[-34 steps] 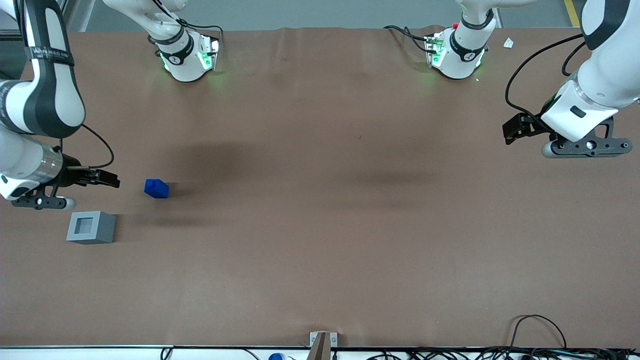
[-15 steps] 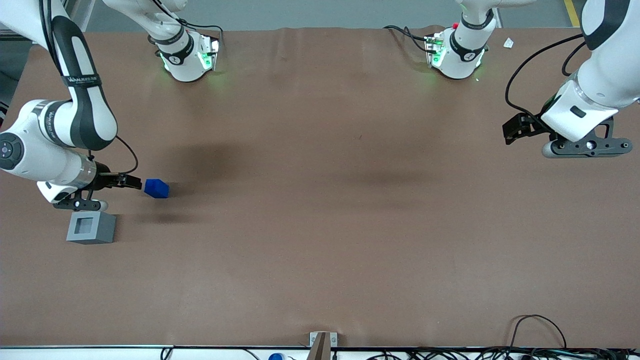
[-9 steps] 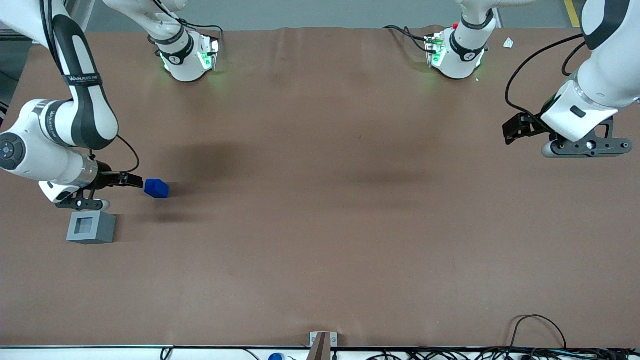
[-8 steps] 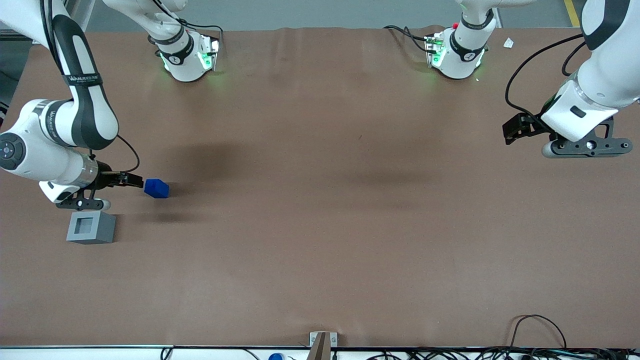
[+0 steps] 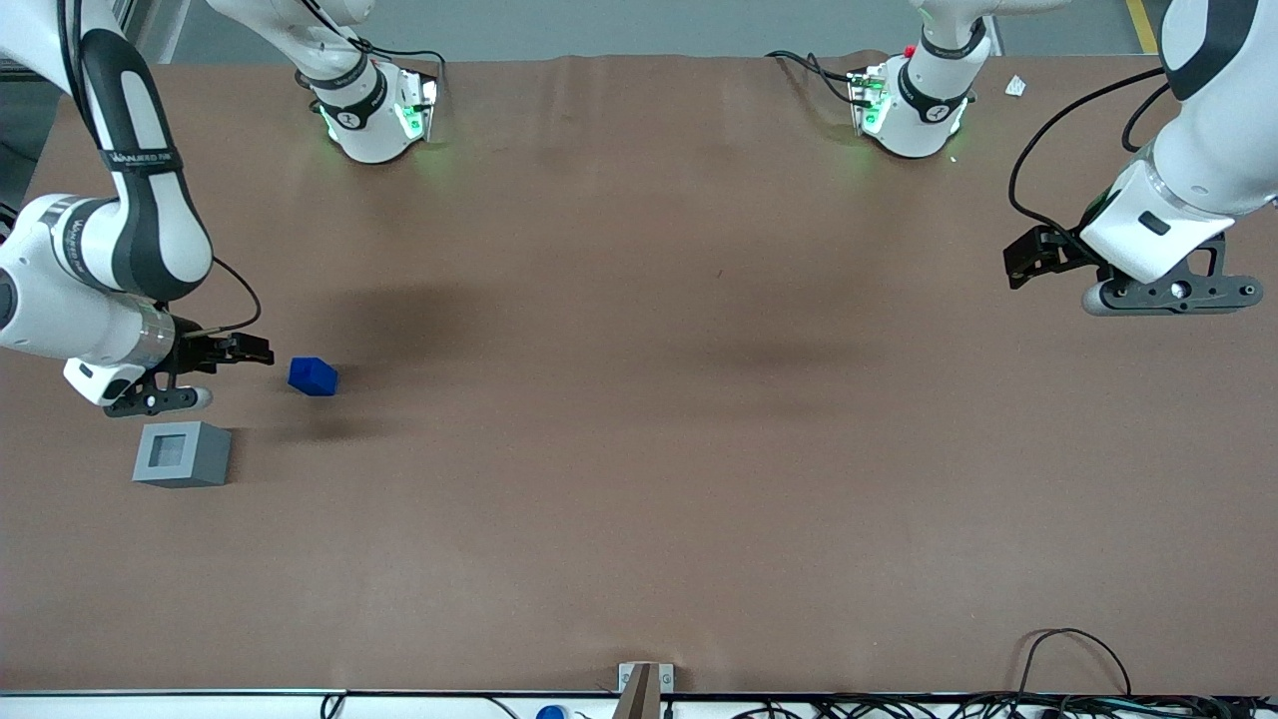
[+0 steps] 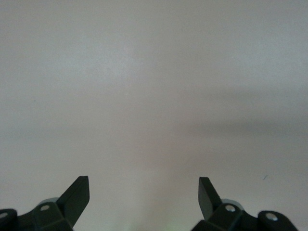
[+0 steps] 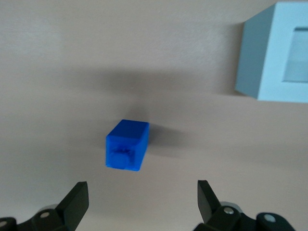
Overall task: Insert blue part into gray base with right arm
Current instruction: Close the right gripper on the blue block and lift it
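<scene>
The blue part (image 5: 313, 376) lies on the brown table toward the working arm's end; in the right wrist view the blue part (image 7: 126, 145) shows its stub face toward the camera. The gray base (image 5: 183, 453) sits nearer the front camera, recess facing up, and the gray base (image 7: 276, 55) also shows in the wrist view. My right arm's gripper (image 5: 262, 352) hovers well above the blue part, apart from it. The gripper (image 7: 142, 199) is open with nothing between its fingers (image 7: 77, 197).
Two arm bases (image 5: 374, 110) (image 5: 909, 100) stand along the table's edge farthest from the front camera. Cables (image 5: 1078, 659) lie at the near edge toward the parked arm's end. A small bracket (image 5: 644, 684) sits at the middle of the near edge.
The gripper first came down toward the blue part but stayed well above it. Over the last half second it has drawn back slightly and risen. The blue part and gray base have not moved.
</scene>
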### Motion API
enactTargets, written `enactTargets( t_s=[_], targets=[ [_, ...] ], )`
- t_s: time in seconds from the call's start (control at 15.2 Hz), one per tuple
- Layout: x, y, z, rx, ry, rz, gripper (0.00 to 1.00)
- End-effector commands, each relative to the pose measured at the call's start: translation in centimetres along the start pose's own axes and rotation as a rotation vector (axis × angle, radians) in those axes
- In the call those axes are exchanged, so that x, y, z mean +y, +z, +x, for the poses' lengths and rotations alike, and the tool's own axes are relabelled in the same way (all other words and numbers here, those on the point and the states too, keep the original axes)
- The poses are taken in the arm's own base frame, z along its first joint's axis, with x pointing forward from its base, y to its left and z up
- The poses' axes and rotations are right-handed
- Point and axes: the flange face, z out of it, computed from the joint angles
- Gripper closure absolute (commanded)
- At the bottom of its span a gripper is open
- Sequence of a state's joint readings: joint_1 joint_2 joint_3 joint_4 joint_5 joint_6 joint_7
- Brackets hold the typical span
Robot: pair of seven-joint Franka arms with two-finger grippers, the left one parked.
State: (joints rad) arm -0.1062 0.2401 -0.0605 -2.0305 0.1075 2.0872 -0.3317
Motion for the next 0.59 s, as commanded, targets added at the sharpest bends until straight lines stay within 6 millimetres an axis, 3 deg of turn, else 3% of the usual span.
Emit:
enactTargets(
  t_s=[0.0, 0.4, 0.53],
  targets=[
    [0.2, -0.2, -1.3, -0.005, -0.054, 0.053, 0.00],
    [0.1, 0.9, -0.3, 0.034, 0.048, 0.089, 0.06],
    [-1.0, 1.4, 0.1, 0.024, 0.094, 0.087, 0.06]
  ],
)
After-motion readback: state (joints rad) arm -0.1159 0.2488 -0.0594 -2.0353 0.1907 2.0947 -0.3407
